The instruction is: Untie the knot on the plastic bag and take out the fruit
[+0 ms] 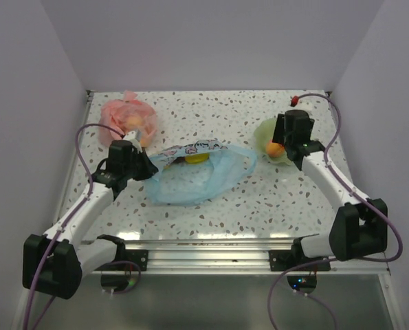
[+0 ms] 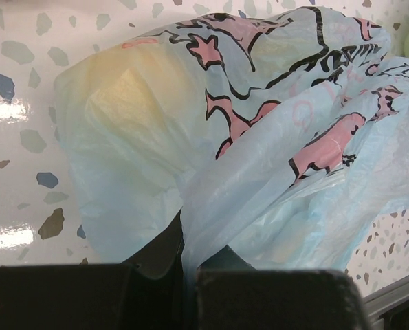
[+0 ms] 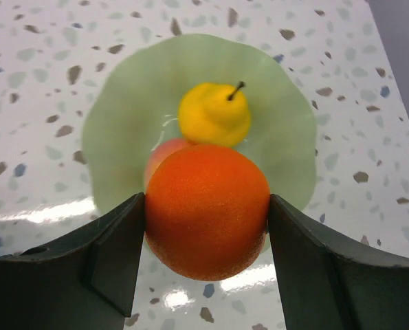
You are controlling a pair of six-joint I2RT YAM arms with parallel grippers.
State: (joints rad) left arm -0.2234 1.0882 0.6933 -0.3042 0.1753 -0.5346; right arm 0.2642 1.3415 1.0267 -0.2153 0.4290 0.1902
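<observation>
**Right gripper holding an orange fruit at the green plate**

The right gripper (image 3: 207, 206) is clamping the orange fruit (image 3: 207, 227) between both fingers at the near rim of the green plate (image 3: 122, 103). A yellow pear (image 3: 214, 113) and a peach fruit (image 3: 160, 152) are lying on the plate. To the plate's left, the plastic bag (image 1: 197, 180) is lying spread out with a yellow fruit (image 1: 195, 159) showing inside. The left gripper (image 2: 189, 278) is pinching a fold of the bag at the end farthest from the plate.
</observation>
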